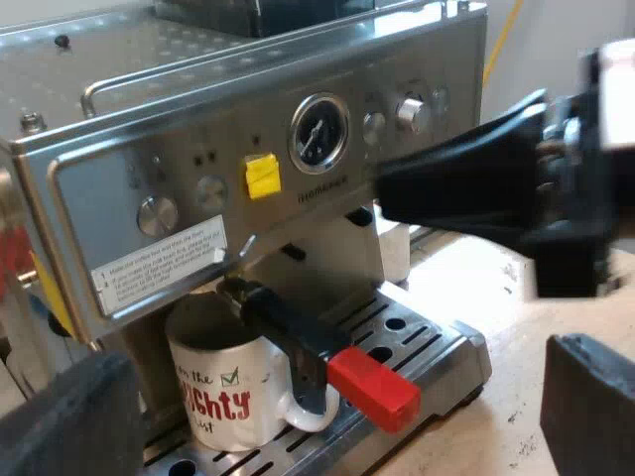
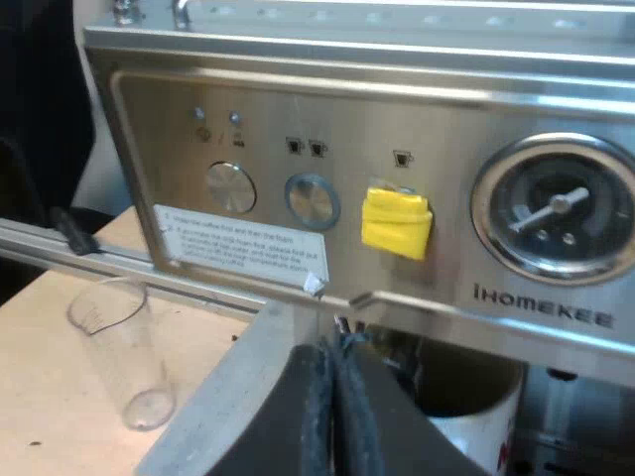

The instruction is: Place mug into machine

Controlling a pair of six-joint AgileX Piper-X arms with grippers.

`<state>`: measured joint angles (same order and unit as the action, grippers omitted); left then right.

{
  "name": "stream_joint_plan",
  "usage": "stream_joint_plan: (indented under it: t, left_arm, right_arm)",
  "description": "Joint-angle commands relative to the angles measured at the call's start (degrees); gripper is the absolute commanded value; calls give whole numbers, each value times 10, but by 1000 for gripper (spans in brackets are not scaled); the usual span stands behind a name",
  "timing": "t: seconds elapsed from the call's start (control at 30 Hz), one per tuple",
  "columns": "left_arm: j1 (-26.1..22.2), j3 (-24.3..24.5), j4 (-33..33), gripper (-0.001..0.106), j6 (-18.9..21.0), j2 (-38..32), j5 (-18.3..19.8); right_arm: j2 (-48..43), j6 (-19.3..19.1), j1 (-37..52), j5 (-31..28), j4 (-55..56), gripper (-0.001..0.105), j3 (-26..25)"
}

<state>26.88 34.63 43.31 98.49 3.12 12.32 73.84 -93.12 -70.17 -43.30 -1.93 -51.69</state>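
A white mug (image 1: 223, 397) with red lettering stands on the drip tray (image 1: 417, 342) of the espresso machine (image 1: 198, 149), right under the locked-in holder. The holder's dark handle (image 1: 288, 332) with its red end (image 1: 375, 389) sticks out over the mug's handle. My left gripper (image 1: 332, 397) is open, its fingers spread wide on either side of the mug and handle, a short way off. My right gripper (image 2: 332, 397) is shut with nothing in it, close to the machine's front panel, above the mug's rim (image 2: 486, 436). In the left wrist view the right gripper (image 1: 397, 193) hangs by the pressure gauge (image 1: 318, 132).
A yellow sticker (image 2: 396, 222) sits on the panel between the round buttons and the gauge (image 2: 556, 210). An empty measuring glass (image 2: 119, 347) stands on the wooden table (image 2: 40, 397) beside the machine. A metal rail (image 2: 99, 256) runs behind the glass.
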Motion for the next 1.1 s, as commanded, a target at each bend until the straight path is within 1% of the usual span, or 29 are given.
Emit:
stream_joint_plan:
  t: [0.03,0.13,0.23,0.3,0.33,0.47,0.63,0.77,0.87,0.93,0.97,1.03,1.07,1.1]
  left_arm:
    - [3,3,-3,82,2,-2,3]
    - [3,3,-3,82,2,-2,3]
    - [3,3,-3,82,2,-2,3]
    - [3,3,-3,82,2,-2,3]
    - [3,3,-3,82,2,-2,3]
    - [3,3,-3,82,2,-2,3]
    - [3,3,-3,82,2,-2,3]
    - [3,3,-3,82,2,-2,3]
    - [3,3,-3,82,2,-2,3]
    - [3,3,-3,82,2,-2,3]
    - [3,3,-3,82,2,-2,3]
    - [3,3,-3,82,2,0,3]
    - [3,3,-3,82,2,0,3]
    - [3,3,-3,82,2,0,3]
  right_arm:
    - [23,-5,17,-6,-9,0,-28]
    - [43,-5,36,-6,-8,0,-49]
    - [75,-5,61,16,-8,0,-71]
    - [79,-5,64,16,-8,0,-73]
    - [92,-5,74,28,-8,0,-80]
    - [109,-5,89,45,-21,0,-84]
    - [119,-5,108,-5,-48,0,-84]
    - [119,-5,126,-6,-39,0,-84]
    - [119,-5,130,2,-37,0,-84]
    - [110,-5,124,31,-22,0,-84]
    - [107,-5,123,33,-18,0,-84]
    - [94,-5,108,37,1,8,-84]
    - [87,-5,100,43,12,16,-84]
    - [77,-2,91,54,28,28,-84]
